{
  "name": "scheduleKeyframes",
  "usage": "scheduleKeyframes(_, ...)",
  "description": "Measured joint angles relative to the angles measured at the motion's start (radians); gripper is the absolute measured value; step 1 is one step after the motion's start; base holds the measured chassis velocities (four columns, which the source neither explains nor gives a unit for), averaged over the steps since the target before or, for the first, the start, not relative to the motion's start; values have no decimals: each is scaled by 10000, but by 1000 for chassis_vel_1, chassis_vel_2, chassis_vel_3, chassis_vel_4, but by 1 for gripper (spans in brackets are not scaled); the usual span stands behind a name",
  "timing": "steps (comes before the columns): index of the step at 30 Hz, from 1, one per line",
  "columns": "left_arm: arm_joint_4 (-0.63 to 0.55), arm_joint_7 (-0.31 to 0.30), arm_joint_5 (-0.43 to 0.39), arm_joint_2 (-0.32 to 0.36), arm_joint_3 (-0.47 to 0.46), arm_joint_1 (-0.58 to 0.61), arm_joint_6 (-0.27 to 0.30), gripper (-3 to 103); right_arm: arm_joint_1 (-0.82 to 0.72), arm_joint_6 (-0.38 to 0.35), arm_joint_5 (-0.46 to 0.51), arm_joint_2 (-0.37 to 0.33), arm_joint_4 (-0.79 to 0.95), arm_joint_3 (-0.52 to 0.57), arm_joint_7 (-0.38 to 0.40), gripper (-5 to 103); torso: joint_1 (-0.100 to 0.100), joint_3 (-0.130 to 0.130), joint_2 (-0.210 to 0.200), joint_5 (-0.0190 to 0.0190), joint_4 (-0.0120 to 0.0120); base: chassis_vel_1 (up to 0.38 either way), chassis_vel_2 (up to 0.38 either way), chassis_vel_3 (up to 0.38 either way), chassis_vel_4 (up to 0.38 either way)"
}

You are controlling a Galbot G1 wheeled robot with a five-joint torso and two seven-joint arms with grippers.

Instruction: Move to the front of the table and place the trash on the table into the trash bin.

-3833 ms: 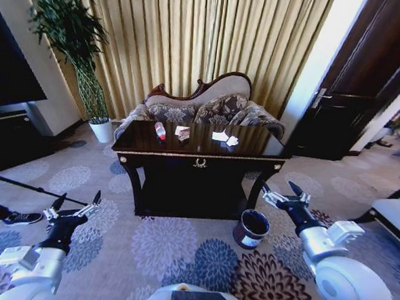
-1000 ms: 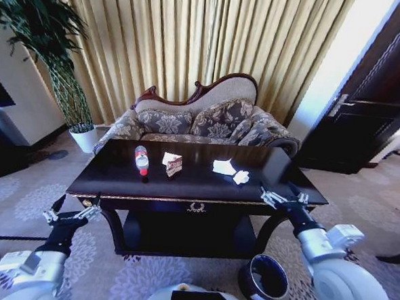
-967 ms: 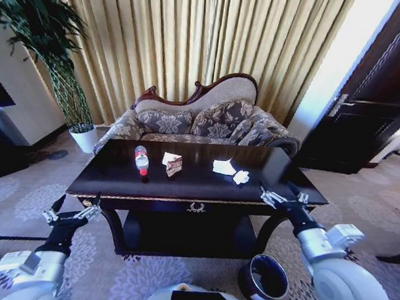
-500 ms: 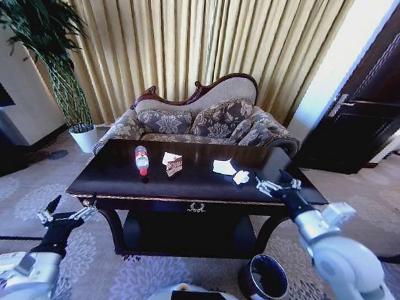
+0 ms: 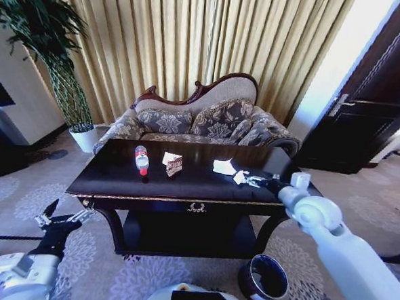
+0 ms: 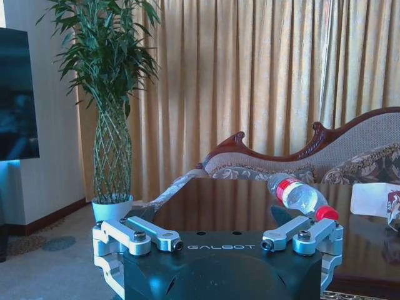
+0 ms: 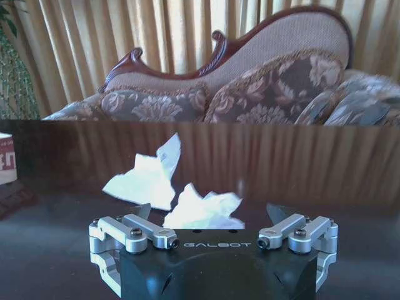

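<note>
White paper scrap (image 5: pixel 240 177), crumpled: lay on the dark glossy bench (image 5: pixel 117 175), right of centre, with a second flatter white piece (image 5: pixel 223 167) just beyond it toward the sofa (image 5: pixel 202 119).

Right tool (image 5: pixel 250 180): reached in low over the bench from the robot's right, directly beside the scrap. In the right wrist view its fingers (image 7: pixel 145 210) stood spread wide, holding nothing, with the scrap (image 7: pixel 203 210) between them and just ahead. The scrap's ragged length ran roughly across the opening, so a short straight advance looked enough.

Left tool (image 5: pixel 63 216): parked low off the bench's left front corner, open and empty, well apart from the paper.

Clear plastic bottle (image 5: pixel 141 159), red cap toward the robot, and brown-and-white wrapper (image 5: pixel 173 164): left of centre, nearer the left arm.

Trash bin (image 5: pixel 265 279): on the carpet below the bench's right front corner.
</note>
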Motion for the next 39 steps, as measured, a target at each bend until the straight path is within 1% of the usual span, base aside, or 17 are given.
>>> scheduleKeyframes(4,0,-10,14,-15,10,7,10,100,412,-8,-23,296,-320,-555,140,100,0,0,0,0,1,0,0,0,0)
scheduleKeyframes(13,0,-11,40,-32,8,23,10,100,671,74,-260,435,-596,-822,225,101,0,-1,0,0,0,0,0,0,0)
scheduleKeyframes(17,0,-46,44,-52,30,15,-1,100,617,155,-428,369,-624,-804,223,82,0,-1,0,0,1,0,0,0,0)
scheduleKeyframes(18,0,-46,44,-52,30,15,-1,100,617,155,-428,369,-624,-804,223,82,0,-1,0,0,1,0,0,0,0)
scheduleKeyframes(20,0,-46,45,-52,25,11,-10,100,586,214,-453,354,-623,-797,217,71,0,-1,0,0,1,0,0,0,0)
scheduleKeyframes(22,0,-46,45,-50,23,2,-12,100,561,249,-482,346,-613,-797,213,71,0,-1,0,1,1,0,0,0,0)
scheduleKeyframes(23,0,-46,46,-49,23,-5,-14,100,520,275,-511,342,-584,-797,208,60,0,-1,0,0,0,0,0,0,0)
scheduleKeyframes(24,0,-46,48,-51,23,-8,-17,100,488,285,-536,341,-557,-797,202,54,0,-1,0,0,1,0,0,0,0)
scheduleKeyframes(26,0,-46,52,-56,27,-9,-21,100,464,290,-564,340,-540,-798,199,54,0,-1,0,0,1,0,0,0,0)
scheduleKeyframes(29,0,-45,71,-66,20,-9,-52,100,385,301,-646,351,-514,-799,192,38,0,-1,0,0,1,0,0,0,0)
scheduleKeyframes(30,0,-45,71,-66,20,-9,-52,100,385,301,-646,351,-514,-799,192,38,0,-1,0,0,1,0,0,0,0)
scheduleKeyframes(31,0,-45,70,-66,9,-9,-58,100,368,305,-654,354,-506,-798,190,33,0,-1,1,1,1,0,0,0,0)
scheduleKeyframes(32,0,-45,71,-65,-9,-10,-63,100,344,311,-658,354,-493,-796,186,33,0,-1,0,1,1,0,0,0,0)
scheduleKeyframes(34,0,-44,70,-61,-29,-11,-71,100,311,322,-661,341,-487,-780,182,22,0,-1,1,1,1,0,0,0,0)
scheduleKeyframes(35,0,-44,70,-61,-29,-11,-71,100,311,322,-661,341,-487,-780,182,22,0,-1,1,1,1,0,0,0,0)
scheduleKeyframes(38,0,-39,69,-64,-31,-13,-91,100,265,350,-662,277,-487,-764,176,6,0,-1,0,0,1,0,0,0,0)
scheduleKeyframes(39,0,-39,69,-64,-31,-13,-91,100,265,350,-662,277,-487,-764,176,6,0,-1,0,0,1,0,0,0,0)
